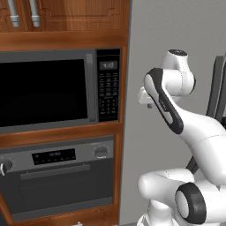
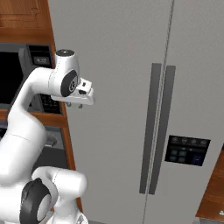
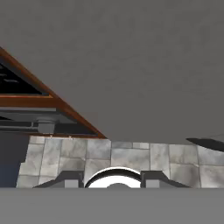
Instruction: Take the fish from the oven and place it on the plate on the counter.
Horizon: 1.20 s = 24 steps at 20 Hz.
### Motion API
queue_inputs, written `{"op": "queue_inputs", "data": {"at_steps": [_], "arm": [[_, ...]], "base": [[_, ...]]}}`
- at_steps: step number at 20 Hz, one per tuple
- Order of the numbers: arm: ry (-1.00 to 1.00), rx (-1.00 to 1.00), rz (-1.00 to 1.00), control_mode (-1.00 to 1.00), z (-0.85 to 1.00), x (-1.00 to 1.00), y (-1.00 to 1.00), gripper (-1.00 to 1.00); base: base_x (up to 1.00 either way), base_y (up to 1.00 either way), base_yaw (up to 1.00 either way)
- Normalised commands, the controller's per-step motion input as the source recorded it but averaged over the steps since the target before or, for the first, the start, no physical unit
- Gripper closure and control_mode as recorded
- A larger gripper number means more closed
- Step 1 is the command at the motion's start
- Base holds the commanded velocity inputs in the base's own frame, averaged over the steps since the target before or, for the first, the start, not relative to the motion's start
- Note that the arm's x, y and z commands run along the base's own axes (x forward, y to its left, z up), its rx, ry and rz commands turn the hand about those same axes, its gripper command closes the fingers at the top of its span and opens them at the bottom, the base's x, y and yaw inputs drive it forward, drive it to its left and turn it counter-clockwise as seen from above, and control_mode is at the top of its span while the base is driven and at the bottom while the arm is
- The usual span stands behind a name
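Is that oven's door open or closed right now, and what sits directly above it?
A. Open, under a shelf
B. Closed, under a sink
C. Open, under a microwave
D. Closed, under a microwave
D. In the left base view the oven has its dark glass door shut flat with the bar handle across it, and the microwave with its keypad sits directly above.

Grey steel built-in oven (image 1: 57, 181): dark glass door shut, bar handle across top, black display, round knobs; sits below the microwave.
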Motion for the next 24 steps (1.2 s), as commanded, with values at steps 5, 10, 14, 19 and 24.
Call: {"op": "queue_inputs", "data": {"at_steps": [5, 10, 14, 19, 24], "arm": [[-0.10, -0.07, 0.24, -1.00, -0.03, -0.69, 0.55, -1.00], [-0.17, -0.21, 0.59, -1.00, -0.03, -0.29, 1.00, -1.00], [-0.20, -0.28, 0.60, -1.00, -0.09, 0.00, 1.00, -1.00], [-0.15, -0.34, 0.44, -1.00, -0.37, 0.00, 1.00, -1.00], [-0.17, -0.38, 0.32, -1.00, -0.72, 0.00, 1.00, -1.00]], "base": [[0.00, 0.00, 0.00], [0.00, 0.00, 0.00], [0.00, 0.00, 0.00], [0.00, 0.00, 0.00], [0.00, 0.00, 0.00]]}}
